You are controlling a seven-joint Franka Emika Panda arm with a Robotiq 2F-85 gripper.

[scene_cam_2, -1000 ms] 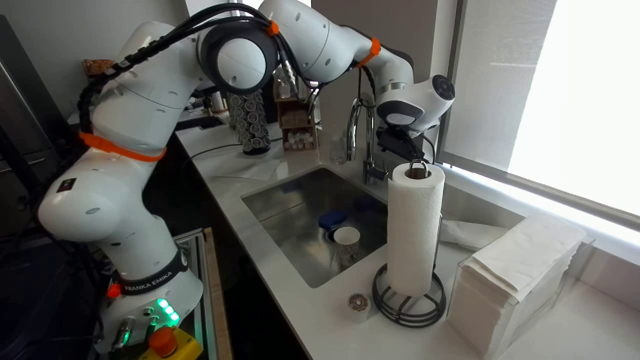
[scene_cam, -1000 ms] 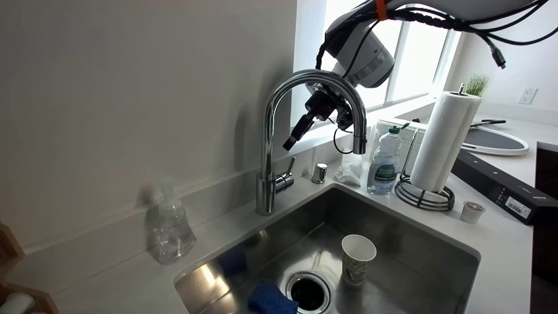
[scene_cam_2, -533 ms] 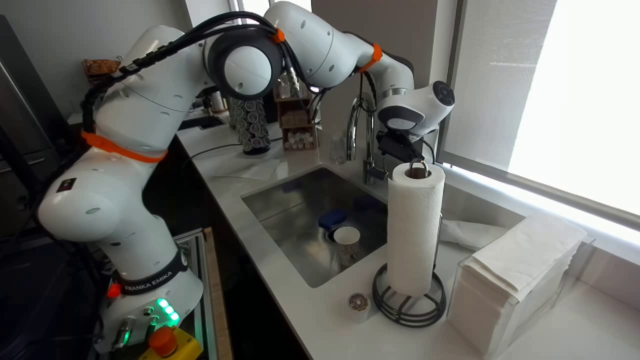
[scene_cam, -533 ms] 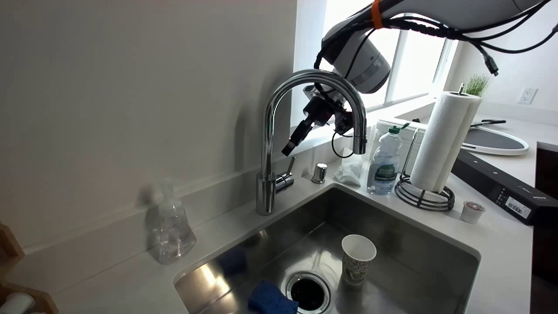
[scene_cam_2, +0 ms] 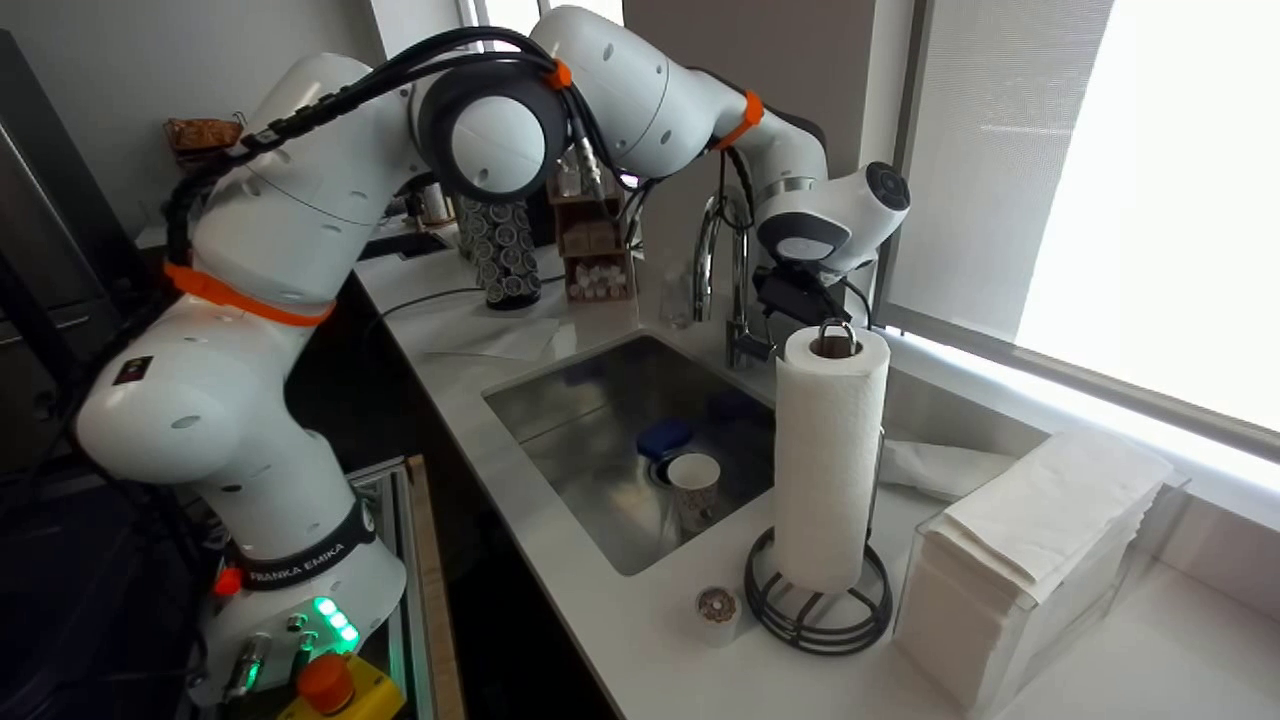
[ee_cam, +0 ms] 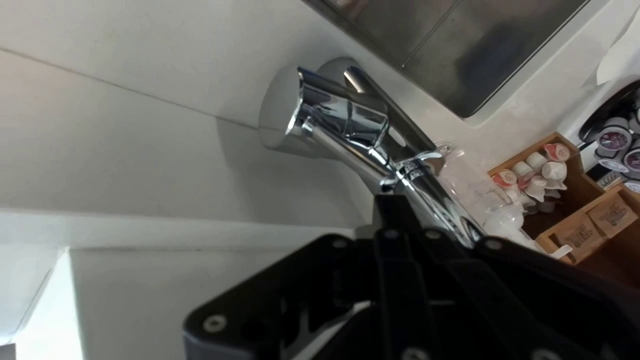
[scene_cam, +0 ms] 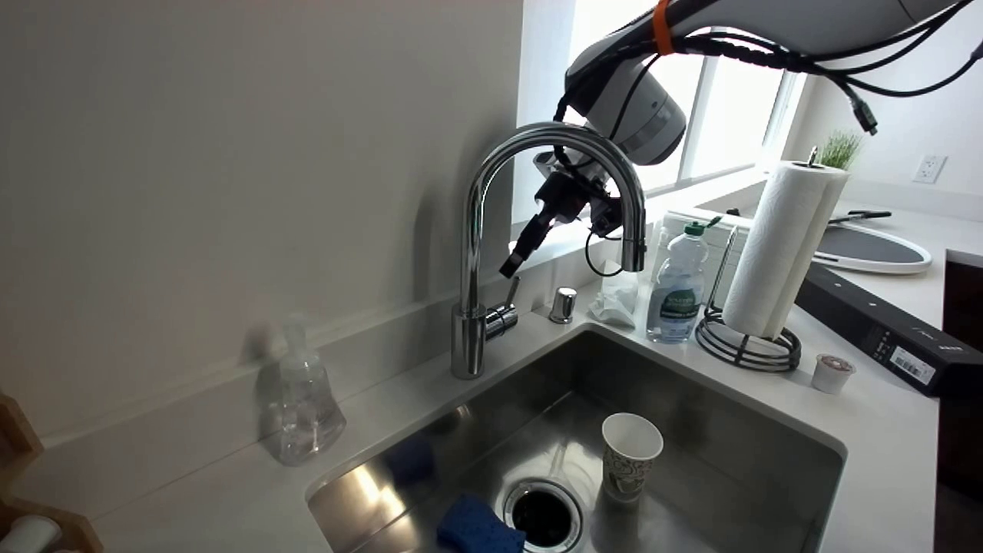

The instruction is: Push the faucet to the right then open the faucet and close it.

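My gripper (scene_cam: 508, 267) has its fingers together, just by the tip of the side lever (scene_cam: 513, 292) of the faucet (scene_cam: 470, 292); contact I cannot confirm. The faucet stands upright near the back edge of the counter (scene_cam: 891, 438). Beyond, a paper cup (scene_cam: 630, 465) stands in the sink (scene_cam: 722, 430); a coffee pod (scene_cam: 832, 374) sits nearer the front edge.
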